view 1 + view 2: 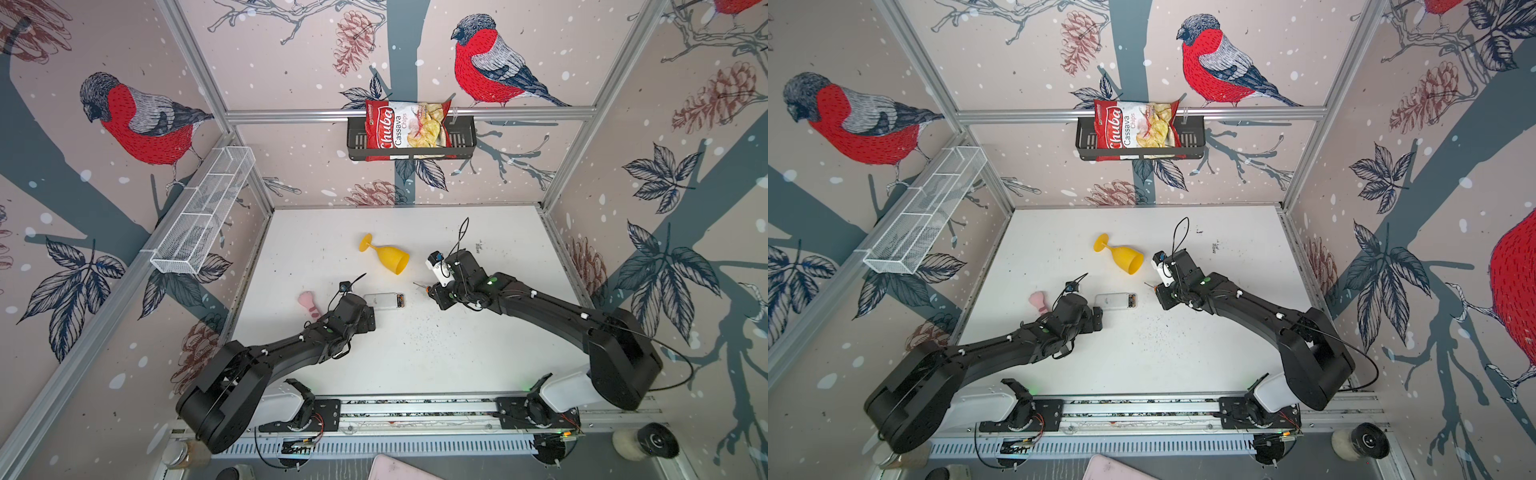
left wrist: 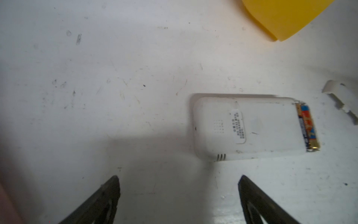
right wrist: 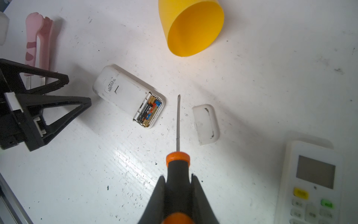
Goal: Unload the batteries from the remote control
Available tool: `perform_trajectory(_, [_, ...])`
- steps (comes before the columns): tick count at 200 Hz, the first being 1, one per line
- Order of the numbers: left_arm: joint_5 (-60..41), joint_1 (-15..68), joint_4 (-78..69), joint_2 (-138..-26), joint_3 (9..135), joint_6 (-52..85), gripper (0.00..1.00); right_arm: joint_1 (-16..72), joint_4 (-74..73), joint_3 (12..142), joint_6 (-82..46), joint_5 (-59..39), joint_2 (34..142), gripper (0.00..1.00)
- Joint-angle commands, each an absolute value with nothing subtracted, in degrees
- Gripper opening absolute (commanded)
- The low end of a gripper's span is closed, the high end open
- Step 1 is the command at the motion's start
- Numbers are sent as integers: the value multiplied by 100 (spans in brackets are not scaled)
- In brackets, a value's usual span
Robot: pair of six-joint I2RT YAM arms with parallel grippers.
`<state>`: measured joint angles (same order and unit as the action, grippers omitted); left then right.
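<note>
White plastic remote (image 3: 124,91), gold-tipped batteries (image 3: 150,111) inside; left hand (image 2: 179,177) wide, right hand (image 3: 178,176) round screwdriver (image 3: 177,157)

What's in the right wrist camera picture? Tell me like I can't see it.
The right fingers pinch a black-and-orange screwdriver, its tip near a white remote lying face down with batteries inside its open compartment. The loose cover lies beside the shaft, a tipped yellow cup sits beyond, and the open left fingers are nearby.

walls (image 1: 270,50): bullfinch-and-pinecone wallpaper | frame (image 1: 291,115): aluminium rails | floor: white tabletop (image 1: 415,353) — scuffed, black specks
</note>
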<state>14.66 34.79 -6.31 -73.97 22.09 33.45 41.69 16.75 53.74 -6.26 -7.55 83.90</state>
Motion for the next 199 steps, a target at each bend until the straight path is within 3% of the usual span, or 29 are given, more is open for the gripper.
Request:
perform_trajectory(1, [1574, 3481, -890, -7621, 2302, 3465, 95, 4184, 1470, 5310, -701, -677, 8299, 0])
perform_trajectory(116, [1880, 3476, -1090, -8419, 2833, 3428, 93, 4200, 1427, 5265, -675, -1092, 8334, 0])
perform_trajectory(179, [1877, 3480, -1107, -7892, 2895, 3338, 92, 4406, 1463, 5168, -694, -1284, 8356, 0])
perform_trajectory(199, [1784, 3480, -1174, -7840, 2970, 3281, 88, 4515, 1510, 5160, -718, -1269, 8409, 0])
